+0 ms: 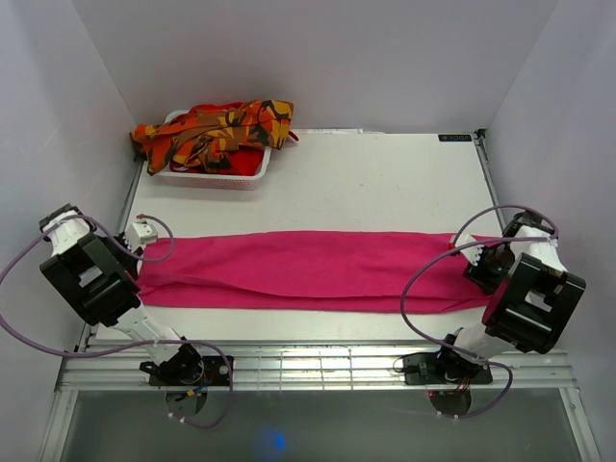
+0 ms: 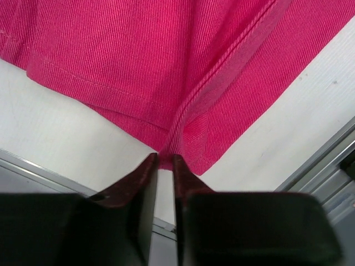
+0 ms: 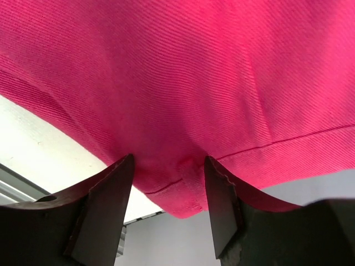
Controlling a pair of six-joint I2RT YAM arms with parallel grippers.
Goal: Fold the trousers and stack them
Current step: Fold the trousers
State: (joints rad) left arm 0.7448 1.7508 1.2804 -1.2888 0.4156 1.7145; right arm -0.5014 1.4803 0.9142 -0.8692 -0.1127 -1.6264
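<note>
1. The left gripper [image 2: 165, 160] is seen at the left end of the pink trousers [image 1: 308, 269]. Its jaws are drawn nearly together, and a hemmed corner where a seam runs out is pinched between the tips.
2. The right gripper [image 3: 169, 173] is placed at the right end of the pink trousers. Its jaws are held well apart; a bulge of cloth lies between them, but no squeeze on it can be made out.
3. The pink trousers are laid flat on the table [image 1: 385, 183], with the long axis running left to right between the 2 grippers, so each end is served by its nearer arm.
4. The coming move is judged to be 1 end carried along that axis onto the other; the right end is judged not yet secured.
5. Beyond the pink trousers, off their far left corner, the orange patterned trousers [image 1: 217, 130] are heaped in the white basket [image 1: 217, 181], unfolded.
</note>
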